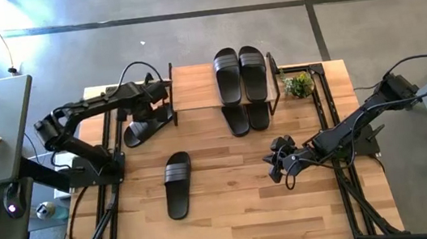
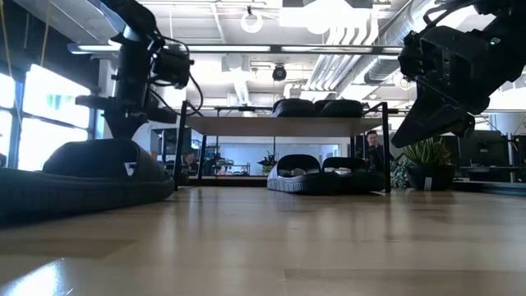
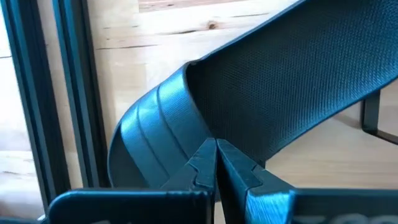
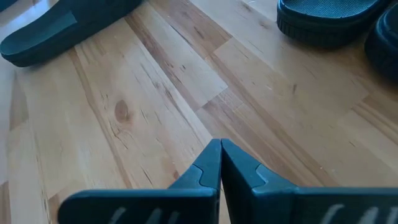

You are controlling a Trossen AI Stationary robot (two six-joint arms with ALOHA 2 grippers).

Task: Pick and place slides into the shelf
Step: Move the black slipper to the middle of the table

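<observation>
High view: four slides (image 1: 240,74) are sitting in the shelf (image 1: 193,85); left pincer (image 1: 163,91) is closed, empty, above a fifth (image 1: 148,127) at its left end, one (image 1: 177,184) is lying mid-desk (image 1: 232,207), right pincer (image 1: 278,165) is waiting closed, empty.

2 slides (image 1: 240,74) lie on the shelf (image 1: 193,85) at the table's (image 1: 234,223) far edge, 2 (image 1: 246,118) beneath — 1 (image 1: 177,185) lies mid-table, 1 (image 1: 145,130) by the shelf's left end.
</observation>
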